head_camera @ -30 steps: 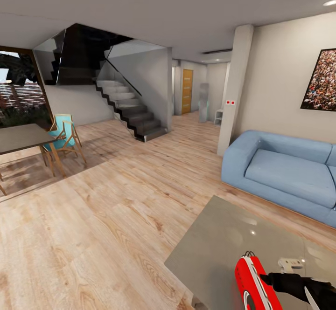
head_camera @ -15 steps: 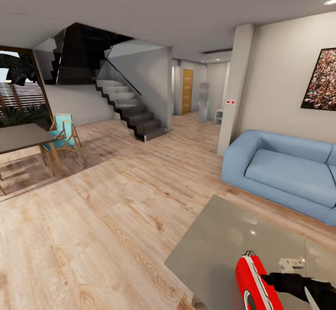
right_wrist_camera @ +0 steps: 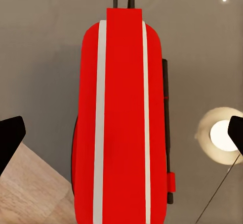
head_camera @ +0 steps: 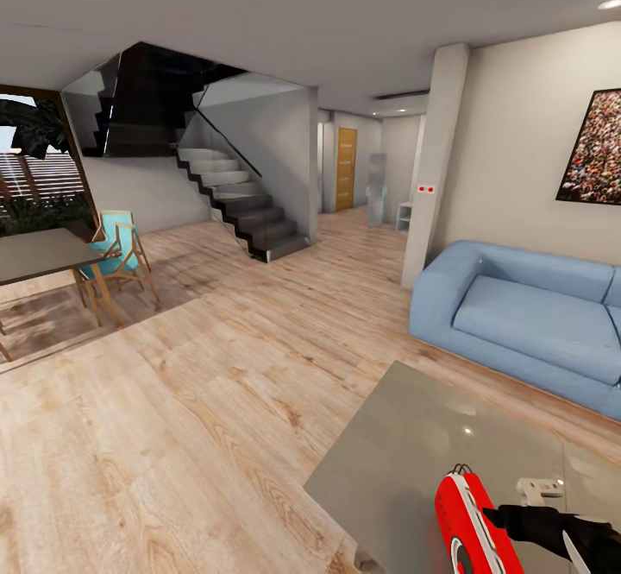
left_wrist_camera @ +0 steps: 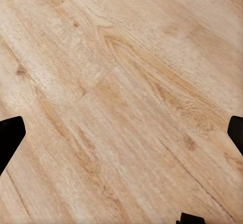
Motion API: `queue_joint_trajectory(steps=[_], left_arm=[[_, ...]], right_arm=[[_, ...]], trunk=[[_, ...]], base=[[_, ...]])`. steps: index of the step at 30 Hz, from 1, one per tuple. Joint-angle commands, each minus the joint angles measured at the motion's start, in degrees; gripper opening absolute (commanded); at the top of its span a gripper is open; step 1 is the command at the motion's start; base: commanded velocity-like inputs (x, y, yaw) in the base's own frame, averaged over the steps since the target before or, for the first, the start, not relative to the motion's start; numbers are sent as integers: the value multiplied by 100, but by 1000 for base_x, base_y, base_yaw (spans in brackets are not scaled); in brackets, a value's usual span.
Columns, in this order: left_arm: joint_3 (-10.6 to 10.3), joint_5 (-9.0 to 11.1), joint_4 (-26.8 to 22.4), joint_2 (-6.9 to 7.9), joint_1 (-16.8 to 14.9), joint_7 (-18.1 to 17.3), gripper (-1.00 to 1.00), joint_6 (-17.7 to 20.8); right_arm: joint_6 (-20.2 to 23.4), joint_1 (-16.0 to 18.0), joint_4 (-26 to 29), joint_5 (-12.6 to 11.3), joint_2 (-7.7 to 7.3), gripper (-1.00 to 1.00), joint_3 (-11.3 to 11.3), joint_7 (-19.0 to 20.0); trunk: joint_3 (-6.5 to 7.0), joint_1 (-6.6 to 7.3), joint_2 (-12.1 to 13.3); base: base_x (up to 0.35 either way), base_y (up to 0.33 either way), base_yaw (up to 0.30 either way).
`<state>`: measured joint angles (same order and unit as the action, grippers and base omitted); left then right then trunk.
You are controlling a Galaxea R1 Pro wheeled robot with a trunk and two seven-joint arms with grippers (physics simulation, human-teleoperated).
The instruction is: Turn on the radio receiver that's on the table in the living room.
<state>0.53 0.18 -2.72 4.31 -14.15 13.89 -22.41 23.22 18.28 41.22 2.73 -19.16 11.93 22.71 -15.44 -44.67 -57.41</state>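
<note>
Radio under the right gripper

From the head, radio (head_camera: 470, 526) stands on the table's (head_camera: 405, 444) near edge, right gripper (head_camera: 517, 522) just beside it, fingers spread. Left gripper (left_wrist_camera: 121, 133), fingers spread, faces floor (left_wrist_camera: 121, 82). A sideways nudge could topple the radio.

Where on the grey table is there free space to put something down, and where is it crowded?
The table is bare from its far corner toward the sofa and along its left edge. It is crowded at the near right, where the radio receiver stands with the right gripper close beside it, fingers spread on either side.
</note>
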Motion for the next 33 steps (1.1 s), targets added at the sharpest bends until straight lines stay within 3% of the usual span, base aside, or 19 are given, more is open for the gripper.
queue_joint_trajectory(steps=[1, 4, 19, 28, 33], left_arm=[[0, 0, 0, 0, 0, 0, 100, 0], [0, 0, 0, 0, 0, 3, 100, 0], [0, 0, 0, 0, 0, 9, 100, -3], [0, 0, 0, 0, 0, 9, 100, 0], [0, 0, 0, 0, 0, 9, 100, -1]], right_arm=[[0, 0, 0, 0, 0, 100, 0, 0], [-1, 0, 0, -1, 0, 100, 1, 0], [6, 0, -59, 5, 0, 100, -6, -3], [18, 0, -107, 2, 0, 100, -12, -3], [51, 0, -142, 0, 0, 100, -266, -27]], trunk=[[0, 0, 0], [0, 0, 0], [-269, -329, -602], [-287, -351, -642], [-359, -439, -802]], base=[[0, 0, 0], [0, 0, 0], [0, 0, 0], [0, 0, 0], [0, 0, 0]])
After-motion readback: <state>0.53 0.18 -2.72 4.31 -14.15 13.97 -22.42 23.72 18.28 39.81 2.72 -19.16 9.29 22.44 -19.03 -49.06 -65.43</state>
